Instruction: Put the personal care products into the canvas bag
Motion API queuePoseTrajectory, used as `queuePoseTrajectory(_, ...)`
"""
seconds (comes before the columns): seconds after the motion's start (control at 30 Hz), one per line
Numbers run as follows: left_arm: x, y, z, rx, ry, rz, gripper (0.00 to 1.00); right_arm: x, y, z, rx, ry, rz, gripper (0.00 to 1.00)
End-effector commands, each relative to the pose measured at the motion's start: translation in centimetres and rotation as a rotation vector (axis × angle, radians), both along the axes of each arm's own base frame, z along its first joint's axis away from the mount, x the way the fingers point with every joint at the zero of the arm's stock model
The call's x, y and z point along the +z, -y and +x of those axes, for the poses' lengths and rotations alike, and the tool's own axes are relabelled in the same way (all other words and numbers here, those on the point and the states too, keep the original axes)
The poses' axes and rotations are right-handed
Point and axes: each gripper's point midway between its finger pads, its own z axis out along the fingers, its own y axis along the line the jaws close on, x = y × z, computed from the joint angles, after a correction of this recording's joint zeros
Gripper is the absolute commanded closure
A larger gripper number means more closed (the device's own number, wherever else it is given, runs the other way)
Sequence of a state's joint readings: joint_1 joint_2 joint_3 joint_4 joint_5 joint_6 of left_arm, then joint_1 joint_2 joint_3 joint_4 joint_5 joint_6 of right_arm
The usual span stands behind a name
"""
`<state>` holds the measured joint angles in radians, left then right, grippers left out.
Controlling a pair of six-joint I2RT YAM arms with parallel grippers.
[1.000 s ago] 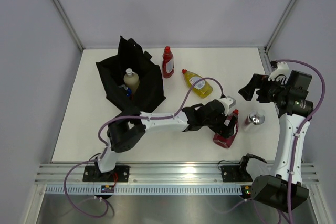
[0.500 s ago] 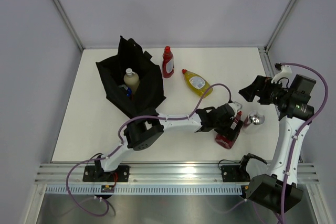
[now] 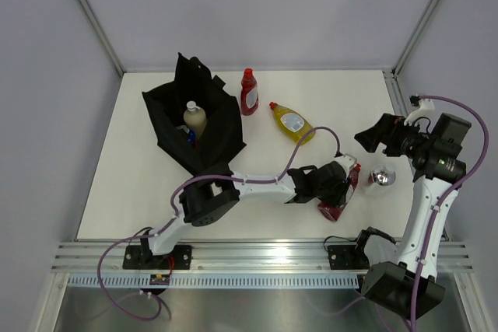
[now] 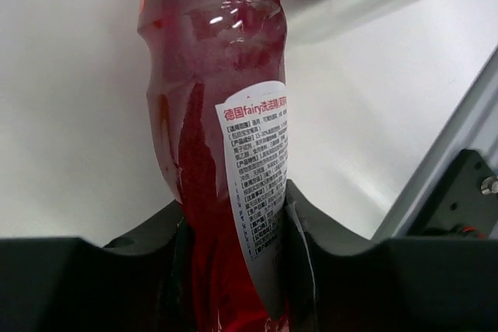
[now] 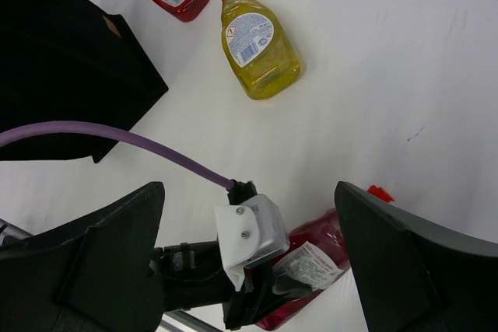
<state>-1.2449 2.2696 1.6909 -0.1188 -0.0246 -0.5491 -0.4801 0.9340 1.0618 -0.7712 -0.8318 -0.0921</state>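
White table [image 3: 132,153] between grey walls [image 3: 257,5]; aluminium rail [image 3: 257,253] at near edge.

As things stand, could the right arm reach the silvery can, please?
Probably yes. The right tool hangs open near the silvery can, and nothing covers it. The left tool, on the maroon bottle, sits close beside it, so space is tight.

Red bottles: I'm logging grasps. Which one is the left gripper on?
The maroon bottle, gripped by the left gripper; the small red bottle sits far off, untouched.
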Motion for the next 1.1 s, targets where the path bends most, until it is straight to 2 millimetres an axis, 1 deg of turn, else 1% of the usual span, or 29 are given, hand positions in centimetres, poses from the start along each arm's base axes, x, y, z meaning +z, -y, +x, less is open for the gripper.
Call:
queuePoseTrajectory(0.0,-3.0,-6.2,1.5,0.028,0.118,0.209,1.0,1.4,-0.2,-0.1,0.01,0.053,-0.006,0.01)
queuePoseTrajectory(0.03,-2.4,-6.8,1.6,0.026,0.133,0.208,1.0,1.4,-0.3,-0.2,0.012,0.054,-0.004,0.01)
queuePoseTrajectory(0.07,0.3,-7.0,1.9,0.032,0.16,0.162,1.0,1.6,-0.3,-0.2,0.015,0.061,-0.005,0.0)
queuePoseTrajectory(0.1,0.9,-7.9,2.3,0.035,0.181,0.163,1.0,1.7,-0.4,-0.3,0.018,0.065,-0.006,0.01)
queuePoseTrajectory(0.13,0.3,-9.4,1.9,0.028,0.173,0.185,1.0,1.8,-0.5,-0.3,0.018,0.071,-0.007,0.0)
queuePoseTrajectory(0.17,2.8,-9.9,2.4,0.039,0.19,0.131,1.0,1.8,-0.5,-0.3,0.02,0.072,-0.007,0.01)
queuePoseTrajectory(0.23,3.7,-11.2,2.1,0.027,0.172,0.106,1.0,2.0,-0.5,-0.4,0.018,0.078,-0.01,0.01)
queuePoseTrajectory(0.27,3.1,-12.7,1.8,0.025,0.154,0.119,1.0,2.0,-0.5,-0.4,0.019,0.078,-0.011,0.0)
queuePoseTrajectory(0.3,5.1,-13.2,1.4,0.011,0.156,0.072,1.0,2.0,-0.6,-0.5,0.02,0.081,-0.011,0.0)
queuePoseTrajectory(0.33,5.6,-13.7,1.0,0.001,0.153,0.055,1.0,2.1,-0.6,-0.7,0.02,0.087,-0.015,0.01)
queuePoseTrajectory(0.37,5.0,-14.8,0.4,-0.005,0.144,0.057,1.0,2.0,-0.8,-0.7,0.025,0.086,-0.01,0.01)
queuePoseTrajectory(0.4,6.8,-15.3,0.3,0.0,0.159,0.019,1.0,2.1,-0.8,-0.7,0.028,0.094,-0.01,0.01)
queuePoseTrajectory(0.43,7.4,-15.7,0.0,-0.003,0.162,0.01,1.0,2.2,-0.9,-0.8,0.03,0.101,-0.01,0.0)
queuePoseTrajectory(0.47,7.3,-16.5,-0.2,0.0,0.161,0.023,1.0,2.1,-0.9,-0.8,0.033,0.101,-0.007,0.0)
queuePoseTrajectory(0.5,8.6,-16.9,-0.3,0.009,0.171,0.008,1.0,2.2,-1.0,-0.8,0.036,0.104,-0.007,0.0)
queuePoseTrajectory(0.57,9.5,-18.0,-0.4,0.021,0.178,0.02,1.0,2.2,-1.0,-0.8,0.038,0.103,-0.006,0.01)
queuePoseTrajectory(0.6,11.1,-18.4,-0.5,0.028,0.196,-0.009,1.0,2.1,-1.1,-0.8,0.043,0.103,-0.002,0.0)
queuePoseTrajectory(0.67,12.4,-19.4,-0.3,0.048,0.224,-0.02,1.0,2.0,-1.2,-0.9,0.048,0.103,0.001,0.0)
queuePoseTrajectory(0.7,14.3,-19.9,-0.3,0.059,0.249,-0.056,1.0,2.1,-1.3,-0.9,0.052,0.106,0.001,0.0)
queuePoseTrajectory(0.77,15.8,-21.0,0.0,0.075,0.284,-0.052,1.0,2.1,-1.3,-0.9,0.056,0.109,0.004,0.0)
queuePoseTrajectory(0.93,21.9,-23.1,0.7,0.115,0.35,-0.149,1.0,2.1,-1.5,-1.0,0.065,0.116,0.004,0.0)
queuePoseTrajectory(0.97,23.3,-23.8,1.0,0.132,0.372,-0.175,1.0,2.0,-1.5,-1.0,0.066,0.113,0.006,0.0)
queuePoseTrajectory(1.03,25.0,-24.5,1.4,0.15,0.394,-0.202,1.0,2.0,-1.6,-1.1,0.07,0.115,0.007,0.01)
queuePoseTrajectory(1.07,26.6,-25.3,2.1,0.176,0.418,-0.225,1.0,1.9,-1.6,-1.1,0.072,0.114,0.009,0.0)
